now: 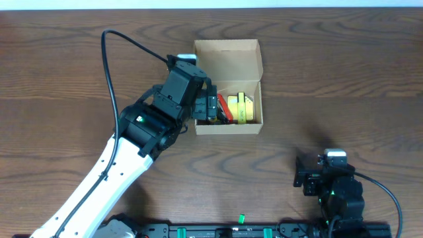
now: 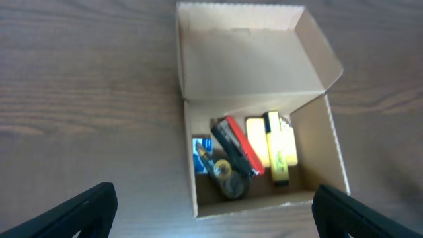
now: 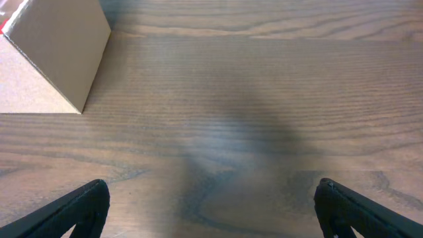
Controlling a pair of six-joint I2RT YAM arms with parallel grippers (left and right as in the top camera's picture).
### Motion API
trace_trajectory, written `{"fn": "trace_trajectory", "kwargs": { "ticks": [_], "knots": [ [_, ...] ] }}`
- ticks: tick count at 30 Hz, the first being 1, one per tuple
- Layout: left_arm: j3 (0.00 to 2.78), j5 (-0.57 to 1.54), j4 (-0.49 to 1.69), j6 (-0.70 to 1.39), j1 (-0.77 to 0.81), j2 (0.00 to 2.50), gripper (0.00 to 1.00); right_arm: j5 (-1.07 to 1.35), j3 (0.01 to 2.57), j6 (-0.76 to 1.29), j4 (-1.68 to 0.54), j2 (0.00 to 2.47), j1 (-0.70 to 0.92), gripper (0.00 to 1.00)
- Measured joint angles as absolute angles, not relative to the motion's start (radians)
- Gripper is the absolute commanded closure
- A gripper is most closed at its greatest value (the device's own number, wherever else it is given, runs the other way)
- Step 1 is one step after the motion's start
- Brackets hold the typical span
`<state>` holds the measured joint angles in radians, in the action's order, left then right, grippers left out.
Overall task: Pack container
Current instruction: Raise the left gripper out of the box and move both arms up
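Observation:
The tan cardboard container [image 1: 229, 58] stands open at the middle of the table, its flap lid folded back. Inside lie a yellow item [image 1: 239, 109], a red and black item and a dark round item. The left wrist view shows the container [image 2: 264, 79] from above with a yellow marker [image 2: 279, 149], a red and black item [image 2: 236, 147], a round dark item [image 2: 229, 178] and a blue piece [image 2: 198, 158]. My left gripper [image 2: 213, 218] is open and empty, over the container's left front edge. My right gripper [image 3: 211, 218] is open and empty above bare table at the front right.
A corner of the container [image 3: 59, 46] shows at the upper left of the right wrist view. The right arm's base [image 1: 334, 188] sits at the front right. A dark rail [image 1: 251, 231] runs along the table's front edge.

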<state>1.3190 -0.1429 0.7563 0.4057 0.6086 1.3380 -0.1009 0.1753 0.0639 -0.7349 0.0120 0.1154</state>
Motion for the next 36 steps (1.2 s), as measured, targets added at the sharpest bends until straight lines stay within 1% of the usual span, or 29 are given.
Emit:
{"fn": "trace_trajectory", "kwargs": {
  "ticks": [2,3,6,7,9,10,12,14,17,25,29,31,34,36],
  "knots": [
    [1.319,-0.143,0.779,0.405,0.609,1.338,0.00,-0.101,0.175,0.077,-0.728,0.012,0.115,0.01],
    [1.319,-0.143,0.789,0.403,0.609,1.338,0.08,-0.101,0.174,0.088,-0.719,0.012,0.115,0.01],
    [1.319,-0.144,0.804,0.405,0.609,1.338,0.19,-0.085,0.173,0.139,-0.675,0.012,0.115,0.01],
    [1.319,-0.147,0.805,0.398,0.609,1.338,0.25,-0.064,0.173,0.157,-0.655,0.012,0.115,0.01],
    [1.319,-0.147,0.805,0.398,0.609,1.338,0.34,-0.025,0.173,0.174,-0.638,0.012,0.115,0.01],
    [1.319,-0.146,0.805,0.402,0.609,1.338,0.42,-0.003,0.173,0.179,-0.634,0.012,0.115,0.01],
    [1.319,-0.146,0.805,0.411,0.608,1.338,0.56,0.039,0.172,0.186,-0.635,0.012,0.115,0.01],
    [1.319,-0.149,0.805,0.420,0.604,1.338,0.75,0.076,0.172,0.197,-0.635,0.012,0.115,0.01],
    [1.319,-0.148,0.805,0.448,0.591,1.338,0.94,0.107,0.172,0.248,-0.635,0.012,0.115,0.01],
    [1.319,-0.126,0.810,0.525,0.536,1.338,0.94,0.146,0.172,0.465,-0.637,0.012,0.115,0.01],
    [1.319,-0.097,0.813,0.553,0.505,1.338,0.94,0.154,0.172,0.504,-0.637,0.012,0.115,0.01],
    [1.319,-0.078,0.816,0.572,0.485,1.338,0.90,0.172,0.172,0.513,-0.622,0.012,0.115,0.01],
    [1.319,-0.062,0.817,0.581,0.453,1.338,0.89,0.212,0.167,0.515,-0.557,0.014,0.115,0.01],
    [1.319,-0.048,0.816,0.585,0.429,1.338,0.90,0.234,0.164,0.516,-0.477,0.031,0.115,0.01]
  ]
}}
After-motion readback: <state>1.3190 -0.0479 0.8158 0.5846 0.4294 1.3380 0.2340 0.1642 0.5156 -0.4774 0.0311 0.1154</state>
